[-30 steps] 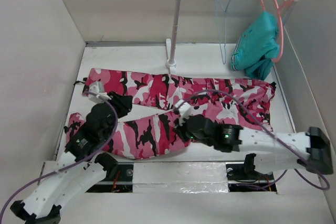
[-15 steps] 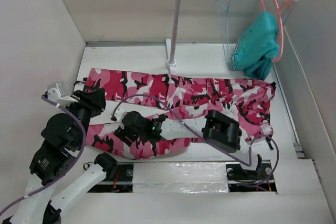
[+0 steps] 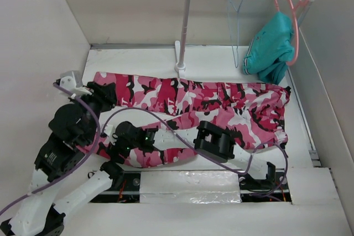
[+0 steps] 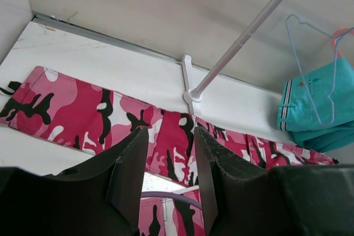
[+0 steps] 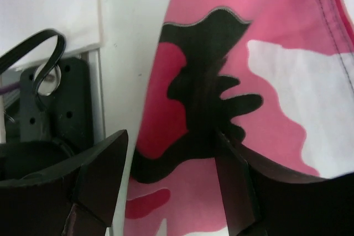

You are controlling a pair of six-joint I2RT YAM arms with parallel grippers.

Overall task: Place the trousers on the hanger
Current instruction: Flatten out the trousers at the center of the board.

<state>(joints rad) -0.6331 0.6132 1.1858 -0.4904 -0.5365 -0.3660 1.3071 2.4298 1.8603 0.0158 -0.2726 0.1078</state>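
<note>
The trousers (image 3: 221, 103) lie flat on the worktop (image 3: 138, 59), with the waist toward the right edge. One leg runs to the far left corner. The other leg angles toward the near left corner.

The hanger (image 3: 237, 37) hangs on the rail of the rack (image 3: 185, 26) along the far edge, well apart from the trousers. Beside it, toward the far right corner, a coral hanger (image 3: 296, 31) carries a teal garment (image 3: 271, 48).

Left pincer (image 4: 170, 132): released. Its fingers stand apart with nothing between them. It sits at the left edge, by the cuff of the far leg, and faces the rack.

Right pincer (image 5: 168, 136): released. Its arm reaches across the near edge to the near left corner. The fingers (image 5: 99, 175) are spread wide at the edge of the near leg. The right wrist view shows pink, white and black fabric between the fingers. It does not show whether they touch the cloth.
</note>
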